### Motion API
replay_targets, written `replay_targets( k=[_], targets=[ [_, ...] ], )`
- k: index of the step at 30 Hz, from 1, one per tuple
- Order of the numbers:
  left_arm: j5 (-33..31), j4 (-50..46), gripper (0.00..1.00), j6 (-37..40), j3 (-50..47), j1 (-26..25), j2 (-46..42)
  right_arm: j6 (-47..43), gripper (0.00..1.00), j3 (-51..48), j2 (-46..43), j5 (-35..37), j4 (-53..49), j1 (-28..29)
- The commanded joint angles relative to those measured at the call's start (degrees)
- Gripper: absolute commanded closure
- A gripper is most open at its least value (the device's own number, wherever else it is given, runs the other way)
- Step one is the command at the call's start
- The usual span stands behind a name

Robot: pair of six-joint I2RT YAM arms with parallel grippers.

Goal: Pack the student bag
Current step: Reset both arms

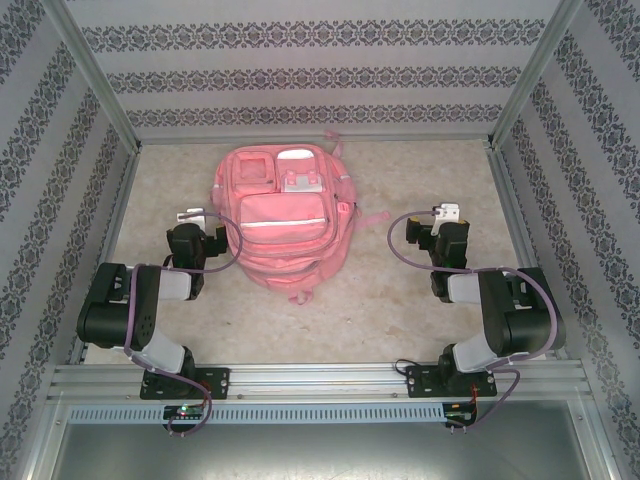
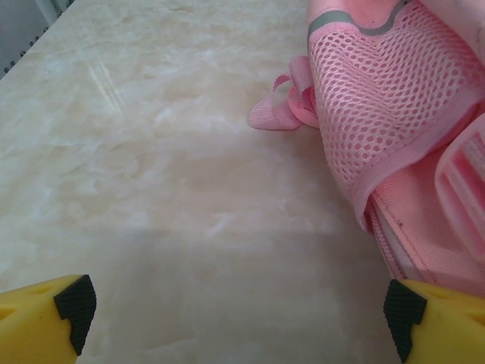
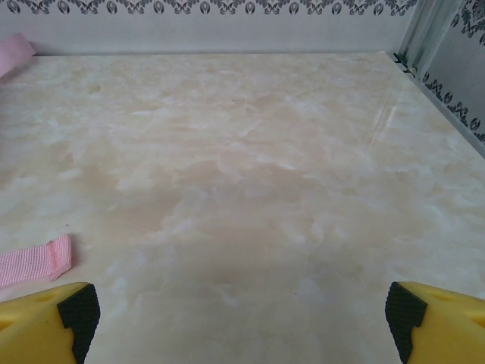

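Bag (image 1: 283, 215) lay flat mid-counter (image 1: 420, 170), between the two arms and closer to the left one. Left hand (image 1: 190, 215) sat just beside its left side, spread wide, nothing held. Mesh side pocket (image 2: 379, 106) and a strap loop (image 2: 284, 110) lay far-right of its fingers (image 2: 76, 303). Right hand (image 1: 447, 212) was well apart from the bag on the right, also spread wide and holding nothing, with a strap end (image 3: 34, 262) near its left fingertip. Pink box-like item (image 1: 251, 170) and whitish bits (image 1: 297, 156) were at the bag's far end; couldn't tell if in pockets or on top. Walls (image 1: 320, 90) closed off left, right and far. Open counter ran right of the bag.
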Motion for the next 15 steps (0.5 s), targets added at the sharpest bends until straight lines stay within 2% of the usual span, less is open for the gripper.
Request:
replay_targets(
  k=[1, 15],
  targets=[
    [4.08, 4.40, 0.01, 0.87, 0.07, 0.16, 0.13, -0.63, 0.02, 0.93, 0.12, -1.27, 2.09, -0.33],
    [4.08, 4.77, 0.01, 0.87, 0.01, 0.23, 0.23, -0.58, 0.02, 0.93, 0.16, -1.64, 2.06, -0.39]
  ],
)
